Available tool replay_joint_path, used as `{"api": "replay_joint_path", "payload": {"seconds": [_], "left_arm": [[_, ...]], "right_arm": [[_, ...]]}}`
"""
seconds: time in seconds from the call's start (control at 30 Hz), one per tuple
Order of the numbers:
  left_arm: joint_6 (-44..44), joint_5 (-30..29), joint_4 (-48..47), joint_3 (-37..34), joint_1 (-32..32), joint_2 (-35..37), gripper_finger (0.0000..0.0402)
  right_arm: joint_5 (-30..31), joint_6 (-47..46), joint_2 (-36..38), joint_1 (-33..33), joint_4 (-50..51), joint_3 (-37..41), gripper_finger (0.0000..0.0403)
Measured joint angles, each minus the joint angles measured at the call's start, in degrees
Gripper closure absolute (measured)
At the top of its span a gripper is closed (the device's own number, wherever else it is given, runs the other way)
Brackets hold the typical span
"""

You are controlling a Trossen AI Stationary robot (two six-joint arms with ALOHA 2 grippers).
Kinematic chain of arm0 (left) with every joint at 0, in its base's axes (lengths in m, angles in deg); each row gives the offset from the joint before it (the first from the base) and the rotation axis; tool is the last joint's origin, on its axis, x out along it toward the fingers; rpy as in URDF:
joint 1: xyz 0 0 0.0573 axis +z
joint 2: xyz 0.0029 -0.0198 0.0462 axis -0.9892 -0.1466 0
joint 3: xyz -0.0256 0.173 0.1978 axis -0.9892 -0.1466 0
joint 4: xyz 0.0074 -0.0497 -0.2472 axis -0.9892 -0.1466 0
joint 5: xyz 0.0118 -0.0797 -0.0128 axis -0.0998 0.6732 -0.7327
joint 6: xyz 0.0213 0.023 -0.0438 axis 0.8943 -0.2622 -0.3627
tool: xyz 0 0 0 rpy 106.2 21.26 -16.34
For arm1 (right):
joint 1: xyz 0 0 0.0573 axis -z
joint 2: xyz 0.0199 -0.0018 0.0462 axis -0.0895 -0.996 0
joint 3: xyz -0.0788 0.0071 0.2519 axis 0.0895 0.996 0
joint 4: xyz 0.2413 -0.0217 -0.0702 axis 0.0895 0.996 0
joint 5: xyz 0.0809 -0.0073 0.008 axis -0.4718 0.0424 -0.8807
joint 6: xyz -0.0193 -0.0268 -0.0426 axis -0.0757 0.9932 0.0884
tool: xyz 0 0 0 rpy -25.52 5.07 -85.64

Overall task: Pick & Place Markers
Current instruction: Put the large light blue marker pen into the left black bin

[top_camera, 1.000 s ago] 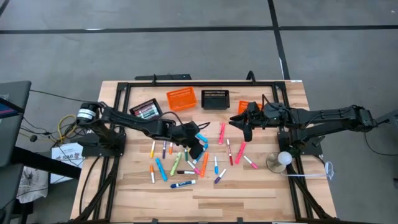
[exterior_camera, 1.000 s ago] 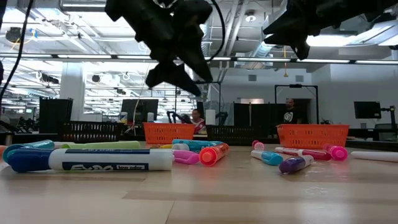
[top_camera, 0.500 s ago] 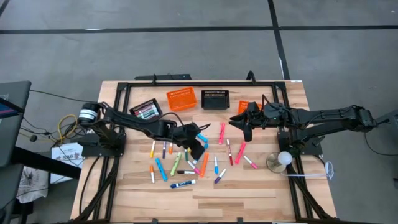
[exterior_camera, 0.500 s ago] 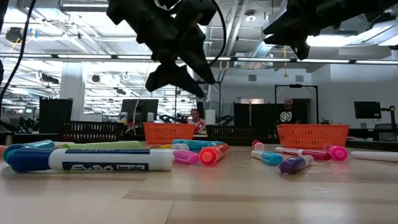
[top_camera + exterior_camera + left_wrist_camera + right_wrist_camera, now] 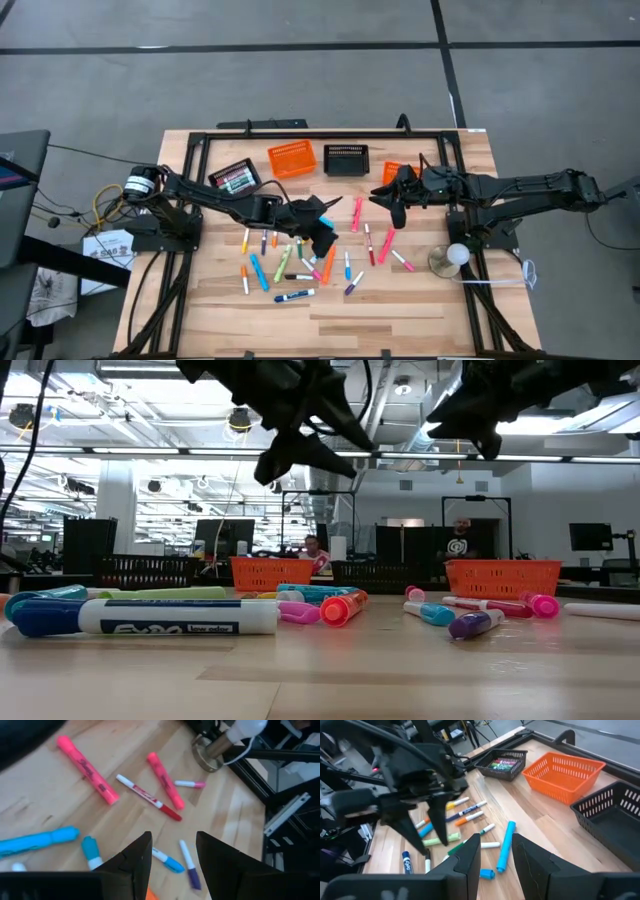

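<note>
Hovering my left pincer point(image 5: 322, 222), spread and empty, above the markers point(image 5: 300, 262) scattered mid-surface; next I drop onto one. Right pincer point(image 5: 397, 213) waits, slightly parted, empty.

2 dark, slender jointed arms point(image 5: 230, 197) with black cables and tapered, wedge-shaped black jaws.
</note>
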Motion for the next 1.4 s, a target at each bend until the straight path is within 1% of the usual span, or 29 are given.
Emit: {"api": "replay_joint_path", "payload": {"seconds": [0.1,0.23,0.33,0.43,0.6,0.8,1.17,1.27,1.4], "left_arm": [[-3.73,-1.13,0.07,0.52,-0.74,-0.94,0.0249],[-6.77,-1.17,-1.76,0.43,-0.75,-4.26,0.0249],[-7.48,0.93,-1.90,0.43,-0.40,-6.96,0.0249],[-8.26,1.98,-2.24,0.41,-0.44,-8.11,0.0248],[-8.26,2.19,-6.43,0.41,-0.50,-8.15,0.0248],[-8.24,5.75,-6.84,0.23,-0.66,-8.83,0.0247],[-8.21,5.80,-6.73,0.00,-0.50,-8.81,0.0247],[-8.18,5.58,-6.81,0.00,-0.48,-8.81,0.0241],[-8.04,5.18,-6.84,0.00,-0.50,-8.81,0.0221]], "right_arm": [[0.04,0.01,0.00,0.00,0.36,0.00,0.0301],[0.04,0.02,0.00,0.00,0.54,0.00,0.0301],[0.04,0.01,0.00,0.00,0.55,0.00,0.0301],[0.04,-0.04,0.00,0.00,0.56,0.00,0.0301],[0.04,-0.09,0.00,0.00,0.54,0.00,0.0301],[0.04,-0.10,0.00,-0.02,0.54,0.00,0.0301],[0.00,-0.13,0.00,-0.02,0.54,-0.02,0.0301],[0.00,-0.13,0.00,-0.02,0.54,-0.02,0.0301],[-0.03,-0.13,0.00,-0.02,0.54,-0.02,0.0301]]}}
